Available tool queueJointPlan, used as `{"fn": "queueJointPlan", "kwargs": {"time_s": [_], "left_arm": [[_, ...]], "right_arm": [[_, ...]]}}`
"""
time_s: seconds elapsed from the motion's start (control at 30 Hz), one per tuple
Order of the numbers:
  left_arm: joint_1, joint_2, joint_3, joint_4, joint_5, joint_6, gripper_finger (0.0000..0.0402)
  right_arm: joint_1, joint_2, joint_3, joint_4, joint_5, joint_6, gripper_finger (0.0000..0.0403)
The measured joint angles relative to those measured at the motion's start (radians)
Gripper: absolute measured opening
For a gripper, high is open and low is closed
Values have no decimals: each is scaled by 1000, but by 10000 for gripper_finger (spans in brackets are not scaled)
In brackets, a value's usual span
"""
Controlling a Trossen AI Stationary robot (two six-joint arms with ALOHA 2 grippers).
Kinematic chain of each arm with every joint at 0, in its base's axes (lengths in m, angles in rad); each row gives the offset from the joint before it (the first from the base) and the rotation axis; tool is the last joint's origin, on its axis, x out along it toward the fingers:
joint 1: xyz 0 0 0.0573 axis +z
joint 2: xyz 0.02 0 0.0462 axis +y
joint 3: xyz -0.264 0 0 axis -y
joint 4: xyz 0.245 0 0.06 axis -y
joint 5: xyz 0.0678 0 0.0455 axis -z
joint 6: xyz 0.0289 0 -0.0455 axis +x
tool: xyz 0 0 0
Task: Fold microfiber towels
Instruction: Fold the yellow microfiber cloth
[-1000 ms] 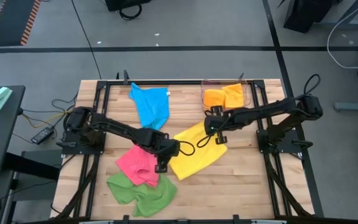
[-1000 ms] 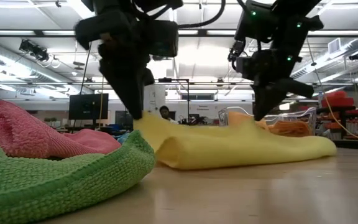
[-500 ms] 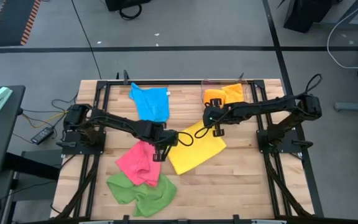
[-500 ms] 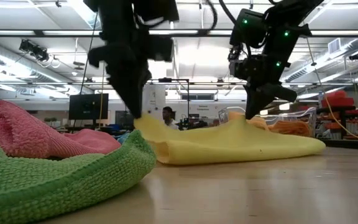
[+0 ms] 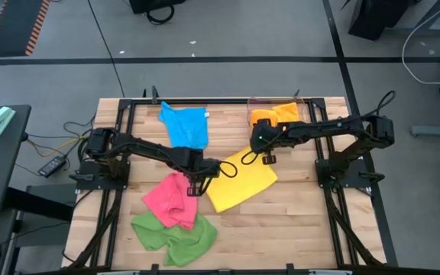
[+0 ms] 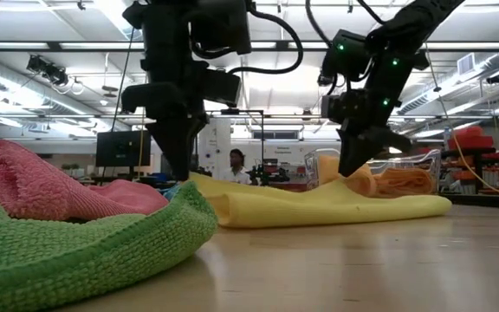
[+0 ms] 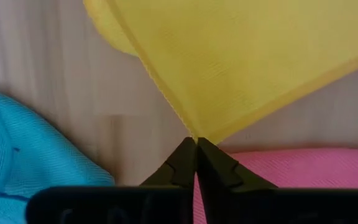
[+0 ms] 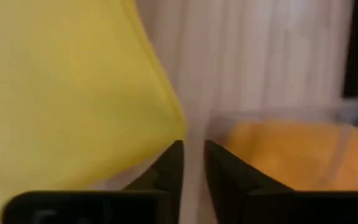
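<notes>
The wooden desk (image 5: 296, 221) carries everything, and the yellow towel (image 5: 243, 182) serves as the landmark near its middle. This towel lies folded over, its left corner raised, with a folded edge visible along its near side in the low view (image 6: 319, 208).

Just beside the yellow towel, toward the left arm's side, the pink towel (image 5: 170, 200) lies crumpled, and the green towel (image 5: 174, 233) sits bunched against the pink one, farther from the yellow towel toward the desk's front edge. The blue towel (image 5: 186, 128) lies beyond the yellow towel's left corner, toward the desk's back edge. The orange towel (image 5: 275, 117) sits in a clear plastic bin (image 5: 305, 114) just past the yellow towel's far corner.

The left gripper (image 5: 198, 183) is at the yellow towel's left corner, between it and the pink towel. In the left wrist view its jaws are pressed together, clamped on the very tip of that corner (image 7: 194, 140), with pink cloth and blue cloth to either side.

The right gripper (image 5: 264, 150) is at the yellow towel's far corner, next to the bin. In the right wrist view its jaws stand slightly apart (image 8: 193, 163), with a narrow gap between them; the yellow edge lies just beside one finger and nothing shows within the gap.

No readable writing shows on any towel, on the bin or on the arms.
</notes>
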Motion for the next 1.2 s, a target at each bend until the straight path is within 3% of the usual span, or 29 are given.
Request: {"fn": "queueJointPlan", "kwargs": {"time_s": [0.23, 0.47, 0.8, 0.97, 1.2], "left_arm": [[-6, -4, 1, -7, 1, -17, 120], [-21, -10, 118, -65, -1, -37, 198], [-153, 10, 72, 145, 13, 303, 198], [-200, 29, 54, 208, -100, 384, 204], [-225, 79, 21, 232, -182, 514, 212]], "right_arm": [[-36, 0, 69, -181, 70, 80, 155], [13, 0, 95, -228, -13, 146, 171], [148, 0, 95, -169, -96, 256, 166], [191, -24, 95, -179, -59, 293, 165], [232, -104, 93, -164, -29, 341, 165]]}}
